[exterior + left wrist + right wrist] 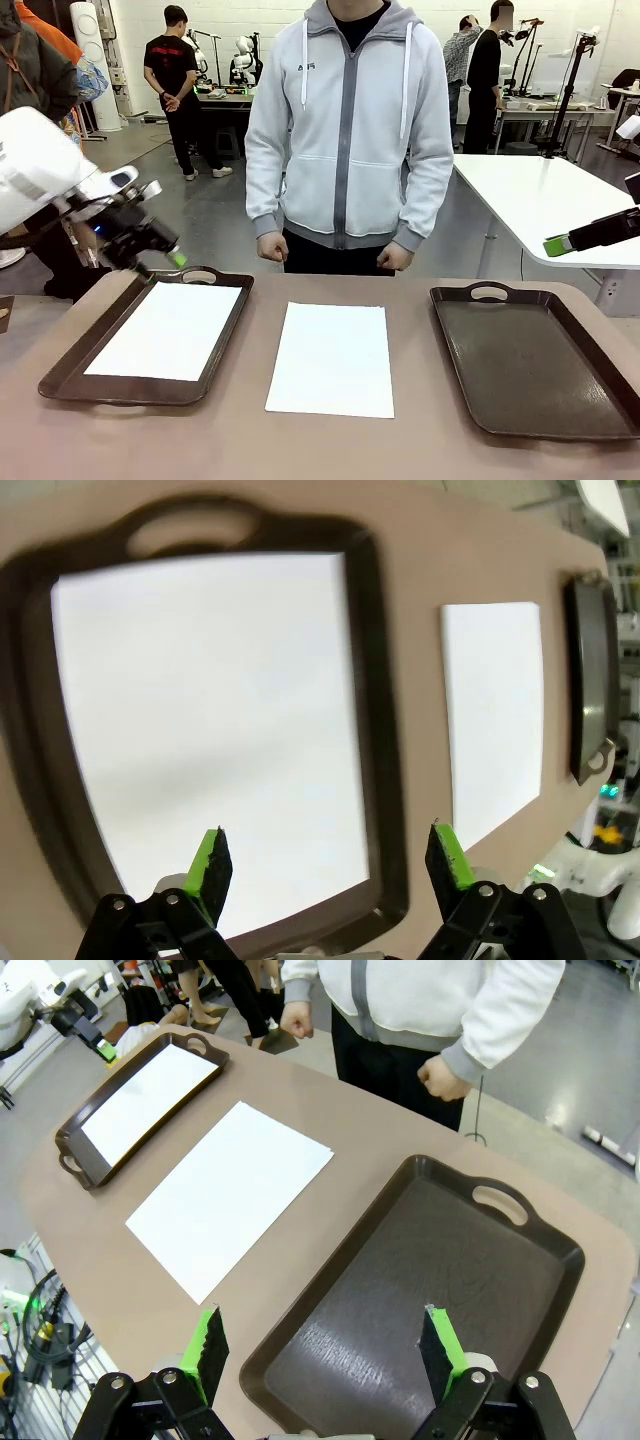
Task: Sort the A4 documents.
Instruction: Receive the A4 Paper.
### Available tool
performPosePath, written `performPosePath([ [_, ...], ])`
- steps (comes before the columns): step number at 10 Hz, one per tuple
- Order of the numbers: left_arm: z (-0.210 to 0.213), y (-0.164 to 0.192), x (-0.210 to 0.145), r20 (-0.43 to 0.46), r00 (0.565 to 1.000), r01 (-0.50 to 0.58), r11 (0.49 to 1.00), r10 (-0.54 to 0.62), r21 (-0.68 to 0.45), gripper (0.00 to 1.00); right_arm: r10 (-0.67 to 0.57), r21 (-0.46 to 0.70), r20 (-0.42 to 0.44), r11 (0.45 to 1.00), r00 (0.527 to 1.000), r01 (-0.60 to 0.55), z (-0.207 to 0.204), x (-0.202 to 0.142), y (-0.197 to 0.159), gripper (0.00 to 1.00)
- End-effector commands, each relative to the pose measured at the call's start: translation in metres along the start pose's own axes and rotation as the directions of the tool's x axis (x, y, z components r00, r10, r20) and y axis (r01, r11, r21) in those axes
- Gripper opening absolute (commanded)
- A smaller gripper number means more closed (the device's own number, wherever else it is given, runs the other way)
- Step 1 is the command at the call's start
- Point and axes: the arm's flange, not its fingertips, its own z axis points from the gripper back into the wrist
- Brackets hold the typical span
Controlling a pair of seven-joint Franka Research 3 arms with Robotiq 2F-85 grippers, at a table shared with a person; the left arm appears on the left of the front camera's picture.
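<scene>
Brown counter held 1 A4 document in the 9 o'clock tray, another sheet loose at centre. Left claw and right claw gaped, empty; sorting looked midway, next needing a pinch at that sheet's edge.

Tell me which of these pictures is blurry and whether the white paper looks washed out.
Left wrist view: soft, the tray rim blurred, its sheet washed out to white. Front view: sharp except the motion-blurred left arm, evenly lit. Right wrist view: sharp, faint sheen on the empty tray.

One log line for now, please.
left gripper open over left tray, one sheet inside | right gripper open, facing empty right tray | second sheet on table between trays
</scene>
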Motion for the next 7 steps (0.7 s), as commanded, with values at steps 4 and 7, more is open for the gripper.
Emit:
performPosePath([
  [4, 0.088, -0.077, -0.058, 0.166, 0.854, 0.495, 0.868, -0.494, 0.037, 1.0, -0.005, 0.017, 0.003, 1.0, 1.0, 0.005, -0.002, -0.001, -0.001, 1.0],
  [7, 0.151, -0.058, -0.107, 0.31, 0.766, 0.553, 0.823, -0.563, 0.128, 1.0, -0.005, 0.017, 0.003, 1.0, 1.0, 0.005, -0.002, -0.001, -0.001, 1.0],
])
